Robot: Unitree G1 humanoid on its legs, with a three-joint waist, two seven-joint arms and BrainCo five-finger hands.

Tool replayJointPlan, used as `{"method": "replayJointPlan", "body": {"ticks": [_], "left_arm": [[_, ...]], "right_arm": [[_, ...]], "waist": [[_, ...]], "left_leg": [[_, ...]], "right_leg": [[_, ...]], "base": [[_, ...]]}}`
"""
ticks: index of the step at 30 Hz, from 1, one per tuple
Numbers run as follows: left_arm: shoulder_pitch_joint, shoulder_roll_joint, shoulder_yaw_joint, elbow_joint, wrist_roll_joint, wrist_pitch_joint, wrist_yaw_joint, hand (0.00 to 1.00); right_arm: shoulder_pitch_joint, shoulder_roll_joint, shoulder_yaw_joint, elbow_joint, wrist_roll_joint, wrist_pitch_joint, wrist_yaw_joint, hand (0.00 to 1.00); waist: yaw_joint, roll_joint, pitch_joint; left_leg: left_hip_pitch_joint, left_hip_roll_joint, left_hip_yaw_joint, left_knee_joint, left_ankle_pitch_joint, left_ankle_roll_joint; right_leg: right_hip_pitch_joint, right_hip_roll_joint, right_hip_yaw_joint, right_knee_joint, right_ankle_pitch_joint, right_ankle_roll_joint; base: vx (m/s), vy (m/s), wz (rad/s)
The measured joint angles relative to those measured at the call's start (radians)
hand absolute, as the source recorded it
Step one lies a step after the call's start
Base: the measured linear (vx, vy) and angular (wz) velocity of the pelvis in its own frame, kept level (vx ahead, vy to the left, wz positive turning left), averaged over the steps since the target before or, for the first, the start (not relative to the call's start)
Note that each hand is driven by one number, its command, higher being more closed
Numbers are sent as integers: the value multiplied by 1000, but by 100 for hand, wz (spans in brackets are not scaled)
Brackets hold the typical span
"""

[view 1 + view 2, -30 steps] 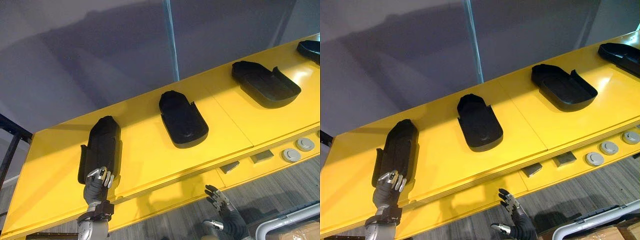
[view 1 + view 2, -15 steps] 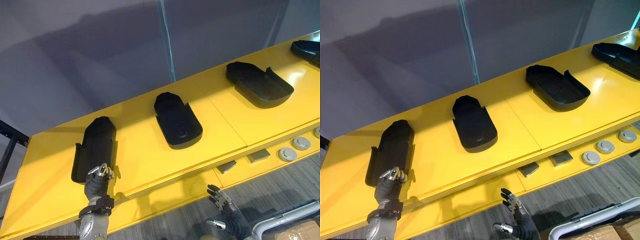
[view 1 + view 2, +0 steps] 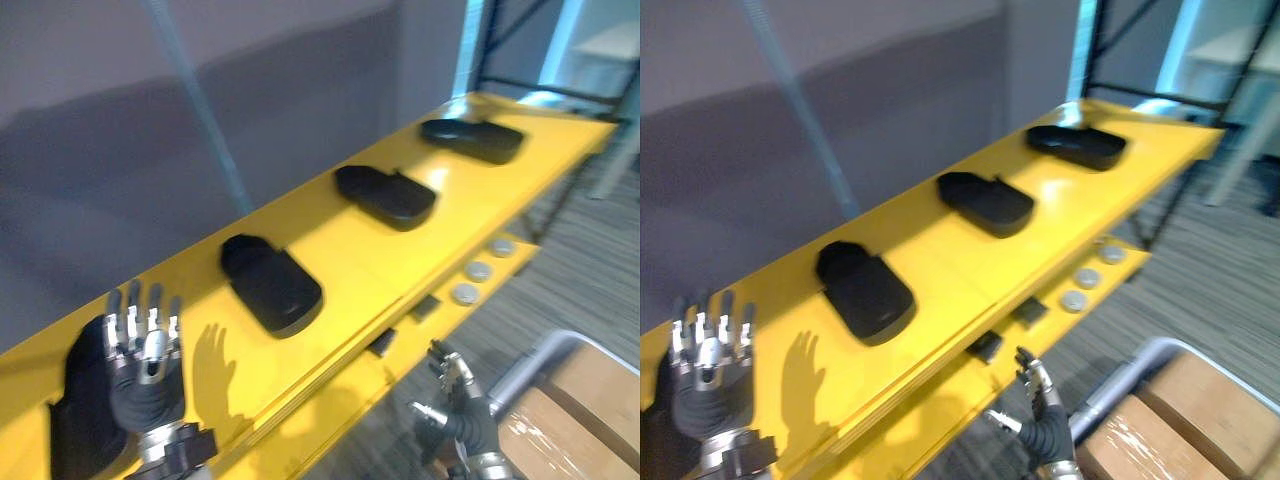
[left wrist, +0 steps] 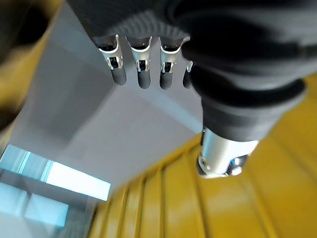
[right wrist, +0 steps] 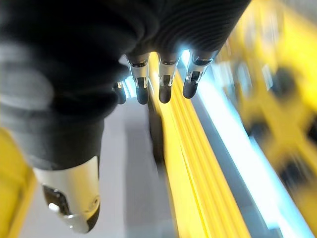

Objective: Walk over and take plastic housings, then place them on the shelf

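Four black housings lay in a row along the yellow shelf, each apart from its neighbours. The leftmost housing lay at the shelf's left end. To its right came the second housing, the third housing and the far housing, which lay near the shelf's right end. All four rested flat on the shelf top, and neither hand held one.

The left hand was raised in front of the leftmost housing, its fingers straight, spread and empty. Whether it touched that housing could not be determined. In the left wrist view its fingers were extended, with nothing between them.

The right hand hung low, below the shelf's front edge and over the floor, with its fingers loosely released and nothing in them.

Round silver discs and small dark blocks sat on the ledge under the shelf's front edge. A brown box stood at the lower right, near the right hand.
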Motion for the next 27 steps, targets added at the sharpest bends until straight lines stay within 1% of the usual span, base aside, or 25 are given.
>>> {"method": "replayJointPlan", "body": {"ticks": [1,2,3,4,5,6,7,8,9,10,11,12,13,14,15,16,18,19,20,21,22,24,25,26,27], "left_arm": [[-55,23,-21,55,2,0,38,0],[-88,38,-22,121,6,0,85,0],[-100,40,-22,148,16,0,116,0],[-119,39,-25,183,46,2,171,0],[-143,37,-23,185,63,0,194,0],[-160,36,-19,186,66,-5,204,0],[-194,38,-6,188,85,-13,222,0],[-212,49,11,200,91,-14,237,0],[-209,49,16,203,91,-13,241,0],[-203,47,25,207,91,-9,251,0],[-200,46,27,207,94,-8,255,0],[-194,44,26,210,119,0,257,0],[-190,43,26,214,132,7,258,0],[-189,43,21,234,151,24,258,0],[-186,43,21,262,166,47,258,0],[-185,48,24,283,177,69,258,0],[-173,45,25,329,193,116,257,0],[-169,46,24,344,200,128,256,0],[-168,40,23,392,197,162,246,0],[-168,37,24,419,197,182,239,0],[-167,36,24,483,198,217,222,0],[-168,28,22,621,200,264,202,0],[-173,26,23,720,200,327,190,0],[-178,24,19,820,200,372,173,0],[-179,22,14,872,201,388,164,0]], "right_arm": [[-3,34,-37,34,4,0,-25,0],[-1,57,-72,70,3,-1,-45,0],[-2,56,-87,87,1,-1,-49,0],[-1,49,-115,117,0,-1,-57,0],[5,46,-126,125,-5,-1,-74,0],[0,45,-125,129,-16,-1,-82,0],[-14,46,-118,129,-43,-1,-95,0],[-25,50,-108,132,-73,-1,-102,0],[-32,48,-104,135,-87,0,-106,0],[-50,48,-98,144,-102,2,-112,0],[-64,48,-91,150,-114,2,-113,0],[-80,49,-85,154,-128,2,-113,0],[-85,49,-83,155,-128,2,-113,0],[-93,50,-83,159,-128,2,-112,0],[-100,51,-83,181,-126,1,-108,0],[-106,53,-84,199,-124,2,-101,0],[-119,49,-87,227,-117,5,-77,0],[-121,49,-89,232,-117,7,-71,0],[-126,47,-100,251,-111,20,-56,0],[-128,44,-103,269,-101,34,-46,0],[-131,44,-118,313,-82,57,-24,0],[-137,43,-141,415,-63,85,1,0],[-160,42,-160,510,-33,130,24,0],[-190,44,-168,628,-14,170,45,0],[-201,45,-174,689,-5,193,57,0]], "waist": [[0,-28,-12],[9,-53,-22],[8,-58,-18],[-17,-59,-16],[-33,-63,-14],[-29,-54,-15],[-20,-55,-12],[-18,-68,-9],[-17,-66,-8],[-17,-61,-5],[-14,-62,-6],[-5,-66,-7],[0,-67,-9],[9,-68,-11],[11,-78,-20],[13,-88,-26],[35,-89,-40],[37,-92,-41],[35,-89,-42],[36,-88,-44],[38,-91,-51],[39,-87,-68],[39,-83,-75],[40,-83,-74],[41,-83,-75]], "left_leg": [[34,-3,62,-46,-16,16],[67,-22,138,-76,-15,25],[86,-29,171,-91,-12,34],[105,-49,222,-107,0,56],[103,-62,261,-115,17,84],[96,-53,281,-129,29,100],[101,-47,344,-178,38,114],[102,-55,415,-197,56,130],[107,-54,445,-204,63,134],[114,-47,501,-214,72,136],[110,-40,541,-212,73,136],[103,-28,586,-209,75,133],[100,-22,607,-207,77,129],[93,-10,635,-202,81,122],[79,-2,654,-196,88,110],[61,3,656,-188,93,101],[27,25,652,-190,110,74],[23,33,654,-187,112,69],[14,55,649,-173,115,65],[12,66,638,-169,117,62],[12,80,614,-169,122,55],[14,87,591,-195,149,18],[21,88,589,-226,165,4],[28,85,584,-254,183,-4],[31,82,578,-269,192,-6]], "right_leg": [[-52,-6,-66,34,9,24],[-75,-51,-165,30,22,13],[-76,-73,-212,23,35,-6],[-77,-101,-266,-7,79,-22],[-89,-101,-288,-56,153,1],[-83,-101,-293,-119,199,17],[-101,-126,-377,-78,171,-13],[-123,-174,-467,58,82,-65],[-120,-198,-508,112,51,-66],[-103,-251,-583,194,0,-70],[-83,-297,-624,239,-30,-74],[-46,-350,-659,263,-57,-68],[-25,-371,-669,260,-68,-62],[17,-403,-674,230,-73,-67],[66,-427,-676,164,-61,-66],[94,-424,-672,78,-66,-38],[144,-377,-699,-104,-66,-23],[166,-365,-699,-161,-61,-11],[205,-340,-705,-247,-36,25],[217,-325,-707,-272,-24,19],[233,-305,-710,-300,-14,11],[242,-290,-721,-322,-5,-3],[242,-283,-724,-336,3,-6],[245,-280,-731,-348,10,-9],[247,-280,-736,-353,12,-12]], "base": [[-140,202,-205],[-149,188,-208],[-158,178,-185],[-174,187,-147],[-253,217,-142],[-254,210,-164],[-190,155,-176],[-111,135,-172],[-50,103,-155],[-60,87,-132],[-82,27,-153],[-101,-25,-118],[-106,-85,-113],[-94,-152,-81],[-91,-183,-72],[-75,-259,-49],[-41,-286,-57],[-25,-276,-46],[-23,-215,-18],[-39,-244,-10],[-46,-228,3],[-31,-160,9],[-8,-53,8],[-11,-57,10],[-11,-14,8]]}}
